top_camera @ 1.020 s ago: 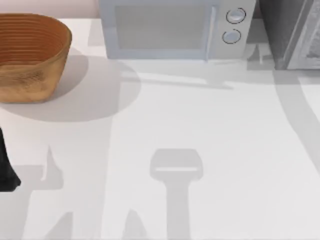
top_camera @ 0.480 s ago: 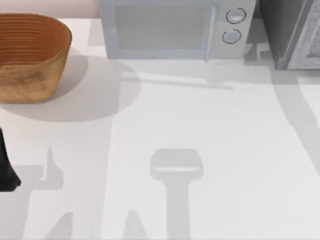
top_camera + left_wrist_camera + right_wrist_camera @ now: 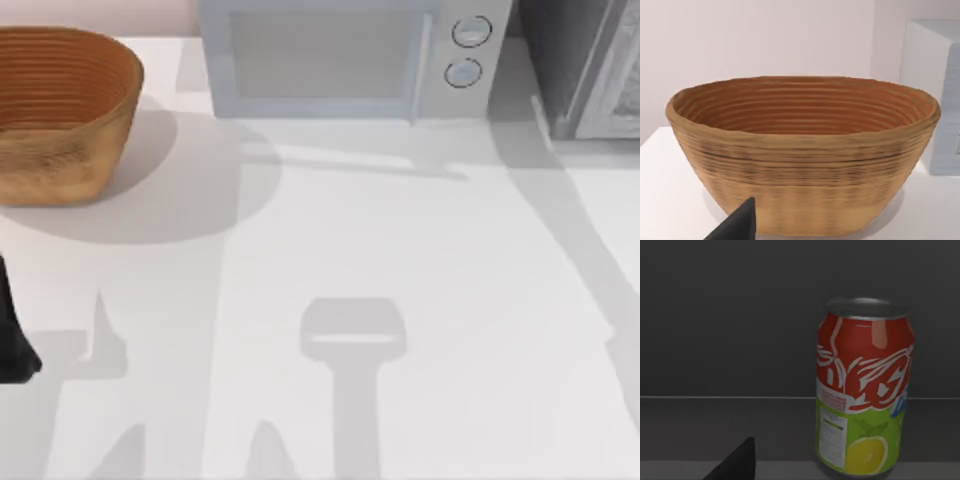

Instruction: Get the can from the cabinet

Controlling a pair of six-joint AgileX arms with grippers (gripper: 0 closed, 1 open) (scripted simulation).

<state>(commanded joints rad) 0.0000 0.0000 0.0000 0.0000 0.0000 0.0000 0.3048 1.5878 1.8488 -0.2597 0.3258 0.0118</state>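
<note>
The can point(image 3: 864, 385) stands upright on a shelf inside the dark cabinet point(image 3: 740, 340). It is red on top, green with a lemon picture below, and has a silver lid. My right gripper point(image 3: 737, 462) shows as a dark tip low in the right wrist view, short of the can and apart from it. From above, the cabinet point(image 3: 575, 60) stands at the table's back right corner. My left arm point(image 3: 12, 340) is parked at the table's left edge, and my left gripper point(image 3: 737, 225) faces the wicker basket point(image 3: 805, 150).
A brown wicker basket point(image 3: 60, 110) sits at the back left. A white microwave point(image 3: 340, 60) stands at the back middle, right beside the cabinet. The white table point(image 3: 400, 250) spreads in front of them, crossed by arm shadows.
The right arm's shadow on the table's right side has swung leftward and grown larger. The left arm, basket and microwave have not moved.
</note>
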